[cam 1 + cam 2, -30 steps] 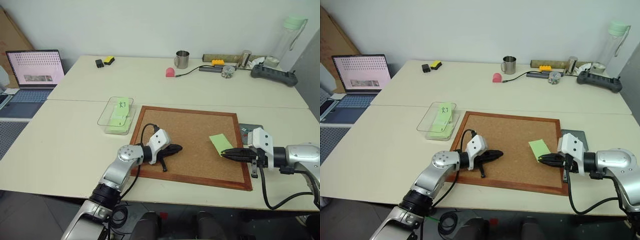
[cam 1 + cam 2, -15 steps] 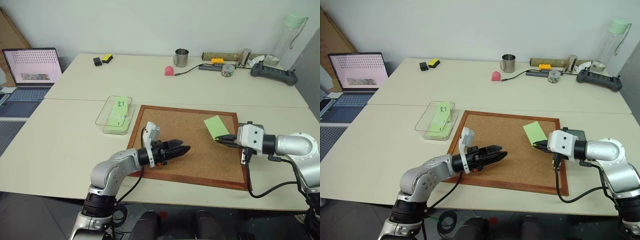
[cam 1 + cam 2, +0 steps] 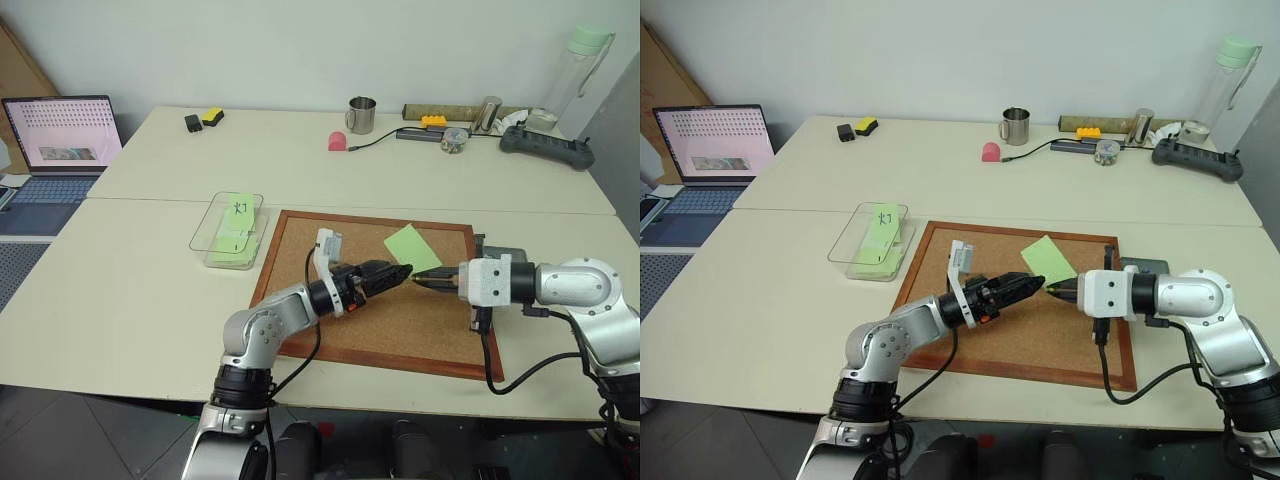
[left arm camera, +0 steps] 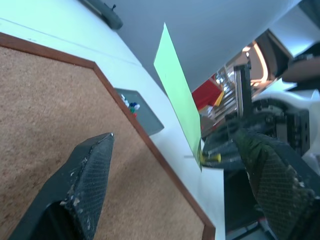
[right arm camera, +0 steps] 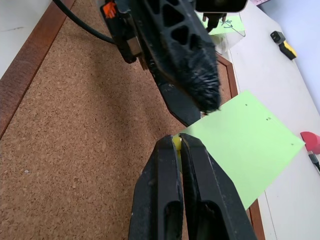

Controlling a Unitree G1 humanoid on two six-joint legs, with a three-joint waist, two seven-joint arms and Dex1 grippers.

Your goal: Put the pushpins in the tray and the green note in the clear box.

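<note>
Bright, even light; close wrist views slightly blurred.

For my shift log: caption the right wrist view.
Right gripper shut on a yellow pushpin carrying the pale green paper note; open left gripper alongside.

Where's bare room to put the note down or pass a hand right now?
Free: the cork board corner beside the clear box, and bare table left of that box. Crowded: mid-board, where the open left gripper meets the right gripper, shut on a yellow pushpin through the green note. The clear box already holds notes.
</note>
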